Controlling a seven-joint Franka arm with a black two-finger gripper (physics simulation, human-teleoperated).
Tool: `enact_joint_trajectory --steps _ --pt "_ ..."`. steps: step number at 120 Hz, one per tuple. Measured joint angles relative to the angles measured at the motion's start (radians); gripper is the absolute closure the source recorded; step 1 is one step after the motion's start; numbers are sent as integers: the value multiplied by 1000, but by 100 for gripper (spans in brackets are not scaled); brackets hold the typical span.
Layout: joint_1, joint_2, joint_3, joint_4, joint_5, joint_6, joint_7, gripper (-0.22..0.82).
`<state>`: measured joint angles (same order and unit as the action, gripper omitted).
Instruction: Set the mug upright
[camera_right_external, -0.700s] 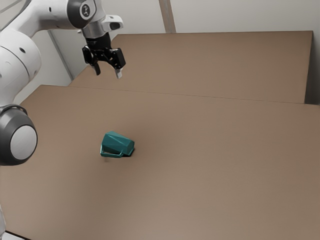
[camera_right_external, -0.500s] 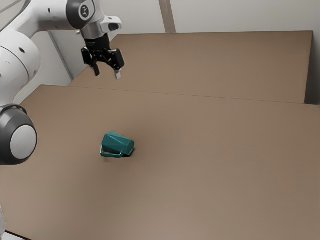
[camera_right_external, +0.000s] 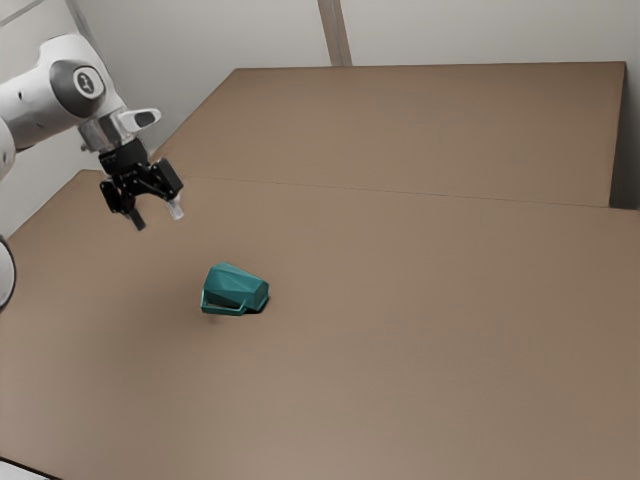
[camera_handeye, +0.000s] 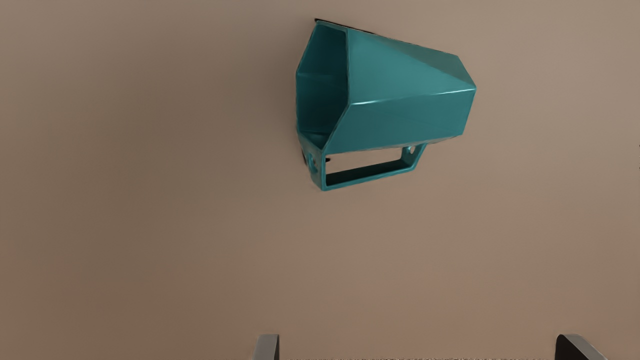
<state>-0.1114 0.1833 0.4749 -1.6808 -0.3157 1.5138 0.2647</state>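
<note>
Brown tabletop (camera_right_external: 420, 350) is spreading around the mug (camera_right_external: 235, 290), with a thin seam (camera_right_external: 400, 191) running across it beyond the mug in the exterior view. Pale wall (camera_right_external: 480, 30) is standing farther back past the mug, a brown strip (camera_right_external: 335, 30) running up it.

Mug: teal, faceted, lying on its side on the tabletop, so not upright. In the wrist view we are seeing into its open mouth (camera_handeye: 322, 80), and its handle (camera_handeye: 370, 172) is sitting on the side nearer our fingers (camera_handeye: 266, 347).

Our arm (camera_right_external: 40, 105) is coming in from the exterior view's left of the mug. We are holding our gripper (camera_right_external: 157, 217) raised, tilted, near the mug, toward the exterior view's left of it and higher in that view, not touching it. Fingers are standing wide apart, nothing clamped; the mug is lying out ahead of them, not between them.
</note>
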Motion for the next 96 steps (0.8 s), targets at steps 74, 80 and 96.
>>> enact_joint_trajectory --steps 74,80,96 --pt "30 209 40 -92 -337 240 377 0" --pt "30 213 40 -94 -360 251 402 0" --pt "32 228 40 -114 -414 267 458 0"
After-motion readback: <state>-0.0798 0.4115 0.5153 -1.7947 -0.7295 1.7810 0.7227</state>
